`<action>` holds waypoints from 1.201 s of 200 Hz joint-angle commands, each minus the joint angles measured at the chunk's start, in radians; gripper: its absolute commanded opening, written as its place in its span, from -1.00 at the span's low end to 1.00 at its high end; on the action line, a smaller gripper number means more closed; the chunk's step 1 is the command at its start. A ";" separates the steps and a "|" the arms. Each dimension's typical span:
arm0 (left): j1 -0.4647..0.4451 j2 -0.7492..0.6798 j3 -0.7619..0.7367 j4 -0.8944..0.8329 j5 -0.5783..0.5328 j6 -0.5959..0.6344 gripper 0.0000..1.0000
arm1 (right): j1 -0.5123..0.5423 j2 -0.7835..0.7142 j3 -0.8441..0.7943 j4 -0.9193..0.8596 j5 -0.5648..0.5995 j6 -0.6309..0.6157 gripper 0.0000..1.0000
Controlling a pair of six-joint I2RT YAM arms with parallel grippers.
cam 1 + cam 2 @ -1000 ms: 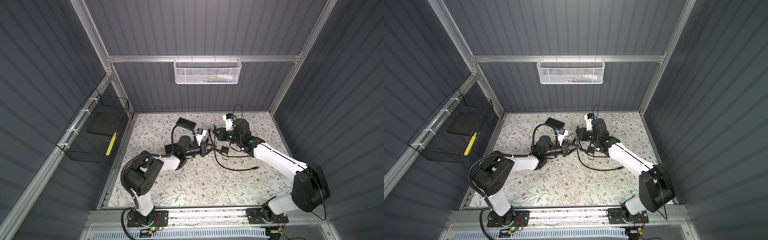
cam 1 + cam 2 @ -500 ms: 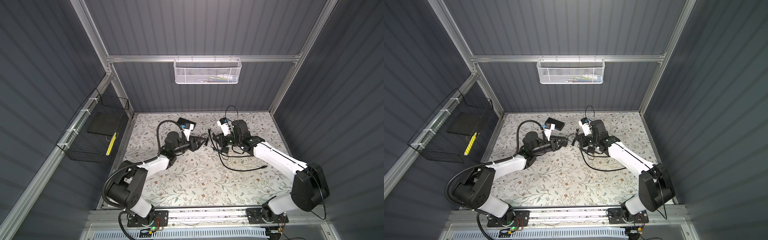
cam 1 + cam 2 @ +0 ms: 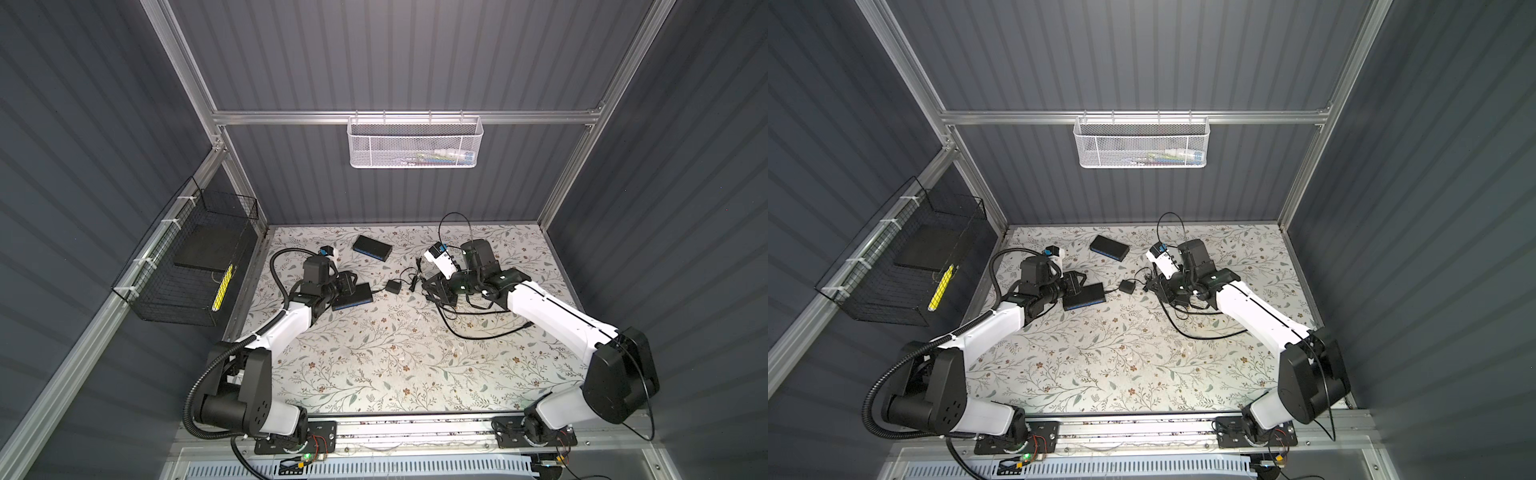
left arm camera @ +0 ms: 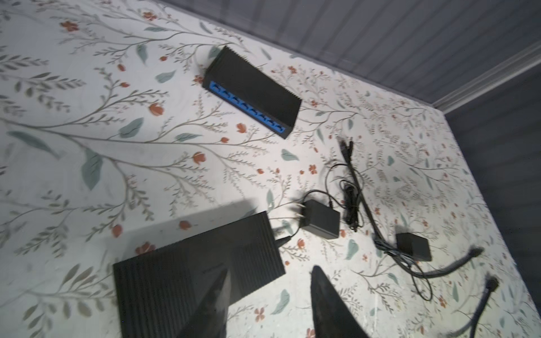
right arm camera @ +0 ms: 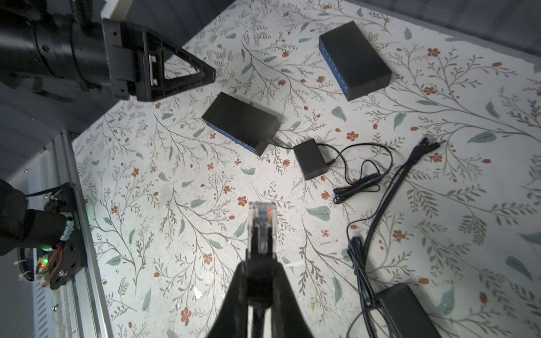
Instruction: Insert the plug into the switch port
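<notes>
Two flat black switches lie on the floral mat. The near switch (image 3: 353,296) shows its blue port face (image 5: 234,137) in the right wrist view, and a thin power lead is plugged into its end. My left gripper (image 4: 270,269) hovers open over that switch's top (image 4: 199,269), one finger above it and one above bare mat, holding nothing. The far switch (image 3: 372,247) shows its row of blue ports (image 4: 247,109). My right gripper (image 5: 260,263) is shut on the clear plug (image 5: 261,222), which sticks out past the fingertips, above the mat and well apart from both switches.
A black power adapter (image 5: 310,159) lies beside the near switch, with coiled thin cable and a thicker black cable (image 5: 389,190) past it. A second adapter (image 5: 407,310) sits near my right arm. A black wire basket (image 3: 187,266) hangs on the left wall and a white mesh basket (image 3: 415,141) on the back wall.
My left arm has swung from the middle of the mat back to the left, and its jaws have opened. My right gripper has shifted slightly and stayed shut on the plug.
</notes>
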 commanded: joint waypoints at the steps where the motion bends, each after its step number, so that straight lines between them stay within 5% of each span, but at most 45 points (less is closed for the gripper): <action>1: 0.014 0.043 0.066 -0.101 -0.070 0.028 -0.09 | 0.054 0.078 0.083 -0.146 0.169 -0.075 -1.00; 102: 0.042 0.318 0.257 -0.057 -0.100 0.167 -0.12 | 0.281 0.388 0.270 -0.207 0.363 0.120 -1.00; 145: 0.110 0.439 0.299 -0.020 -0.041 0.169 -0.16 | 0.330 0.518 0.348 -0.175 0.317 0.235 -1.00; 240: 0.142 0.545 0.403 -0.105 0.084 0.214 -0.19 | 0.358 0.702 0.558 -0.264 0.313 0.254 -1.00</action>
